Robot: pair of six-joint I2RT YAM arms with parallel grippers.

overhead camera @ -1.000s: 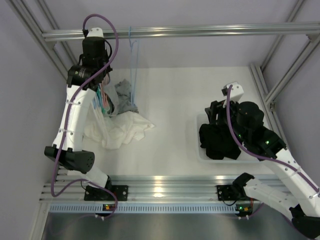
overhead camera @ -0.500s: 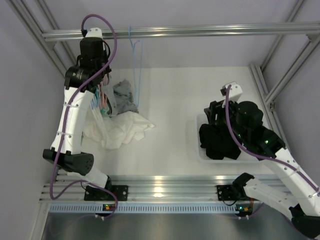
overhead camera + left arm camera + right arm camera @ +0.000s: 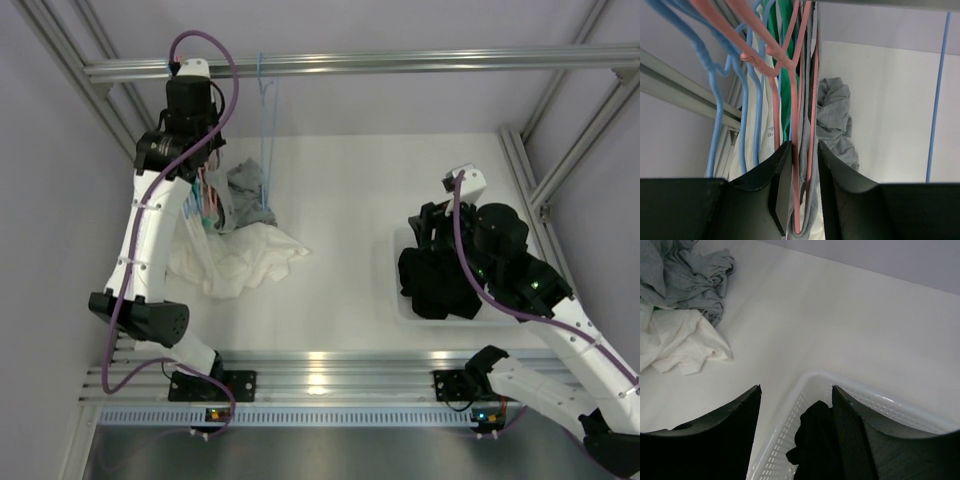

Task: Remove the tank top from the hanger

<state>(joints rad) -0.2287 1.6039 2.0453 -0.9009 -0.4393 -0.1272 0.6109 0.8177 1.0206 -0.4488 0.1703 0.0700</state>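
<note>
Near the right edge of the desk (image 3: 350, 200), our right end effector (image 3: 796, 395) hangs released over a white basket (image 3: 774, 452) of black clothes (image 3: 435, 285). Toward the left edge a white garment (image 3: 240, 260) lies heaped. Beyond it, by the far-left corner, the gray tank top (image 3: 836, 117) droops beside bunched hangers. There our left end effector (image 3: 802, 146) is slightly open around a pink hanger (image 3: 795, 190). A blue hanger (image 3: 937, 100) hangs nearby.

Looks past the spread right hand (image 3: 796, 435) into a white basket (image 3: 875, 395) holding black cloth (image 3: 812, 440); shows grey garment (image 3: 690, 275) touching white garment (image 3: 680, 340) farther across the desk (image 3: 830, 315).
</note>
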